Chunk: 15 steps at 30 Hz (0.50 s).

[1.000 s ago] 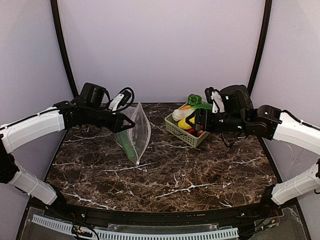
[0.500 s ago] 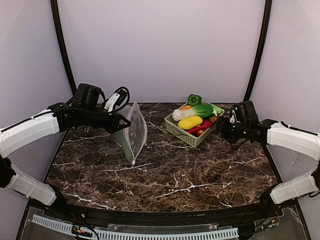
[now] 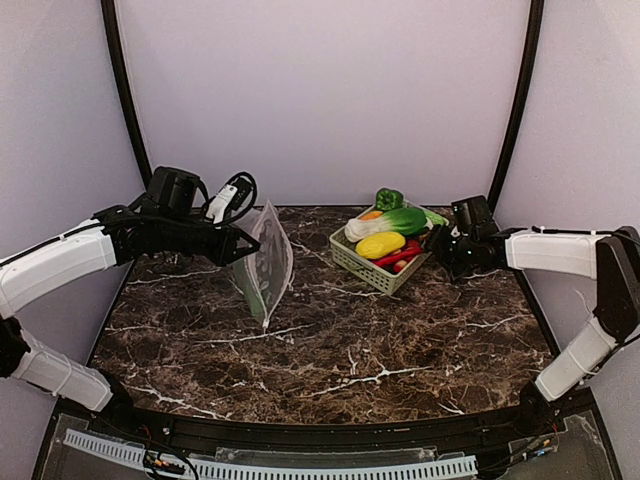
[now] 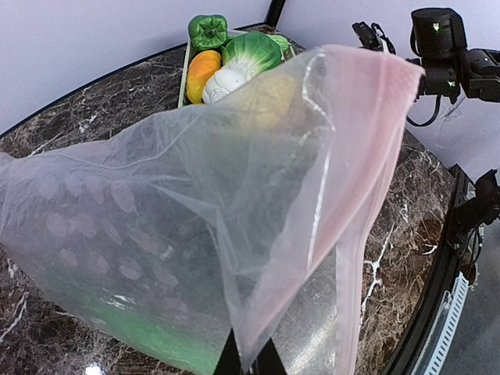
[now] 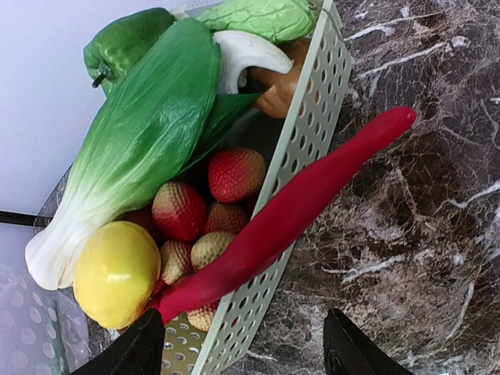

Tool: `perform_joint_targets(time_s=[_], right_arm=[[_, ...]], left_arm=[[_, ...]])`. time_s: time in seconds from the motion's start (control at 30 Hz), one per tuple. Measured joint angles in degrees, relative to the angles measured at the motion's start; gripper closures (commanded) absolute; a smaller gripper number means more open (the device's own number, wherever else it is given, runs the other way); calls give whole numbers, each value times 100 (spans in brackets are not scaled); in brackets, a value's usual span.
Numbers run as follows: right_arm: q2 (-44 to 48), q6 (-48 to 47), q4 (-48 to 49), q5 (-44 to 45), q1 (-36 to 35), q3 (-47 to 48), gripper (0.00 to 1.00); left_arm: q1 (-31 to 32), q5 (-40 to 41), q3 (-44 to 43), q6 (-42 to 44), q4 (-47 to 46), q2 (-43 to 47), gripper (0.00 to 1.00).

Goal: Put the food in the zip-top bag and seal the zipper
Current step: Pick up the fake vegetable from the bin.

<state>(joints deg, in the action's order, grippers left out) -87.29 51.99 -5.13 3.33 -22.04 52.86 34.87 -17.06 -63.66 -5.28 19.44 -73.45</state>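
Task status: early. You have nearly all the food in the pale green basket (image 3: 365, 270) just right of centre: bok choy (image 5: 148, 133), green pepper (image 5: 125, 47), a yellow piece (image 5: 117, 273), and a red chili (image 5: 297, 211) overhanging the rim. One green shape shows low inside the zip-top bag (image 3: 265, 262); treat it as already loaded. Loading the rest and sealing are outstanding.

The left gripper (image 3: 240, 246) is clamped on the bag's edge, holding it upright at left of centre, lower corner on the table. The bag is clear, floppy and dotted, and its pink zipper (image 4: 367, 180) looks unsealed.

The right gripper (image 5: 242, 355) has its jaws apart and empty, just beside the basket's right wall, near the chili.
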Motion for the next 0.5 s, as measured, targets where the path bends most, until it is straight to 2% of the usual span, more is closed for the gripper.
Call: perform_joint_targets(time_s=[0.5], right_arm=[[-680, 92, 212, 184, 271, 531, 36]], left_arm=[[0, -55, 9, -2, 0, 0, 99]])
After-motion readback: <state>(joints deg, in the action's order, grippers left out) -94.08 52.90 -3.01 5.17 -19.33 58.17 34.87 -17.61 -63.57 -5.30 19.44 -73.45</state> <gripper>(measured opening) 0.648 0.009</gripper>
